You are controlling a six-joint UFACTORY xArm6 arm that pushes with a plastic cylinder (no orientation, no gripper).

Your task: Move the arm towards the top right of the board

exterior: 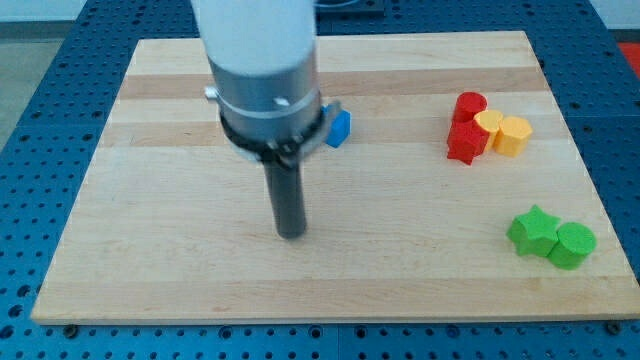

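No block touches my tip [291, 234], a bare rod end effector resting on the board [150, 250].

Wooden board [150, 250] – carries blue block [341, 128], red [467, 128], yellow [503, 132], green blocks [552, 238].

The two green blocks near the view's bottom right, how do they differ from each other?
The green star block has a pointed, lobed outline, while the green cylinder has a round top. The star sits toward the view's left and slightly higher; the cylinder sits to its right, nearer the board's edge. They share the same bright green and appear to touch. My tip is far left of both.
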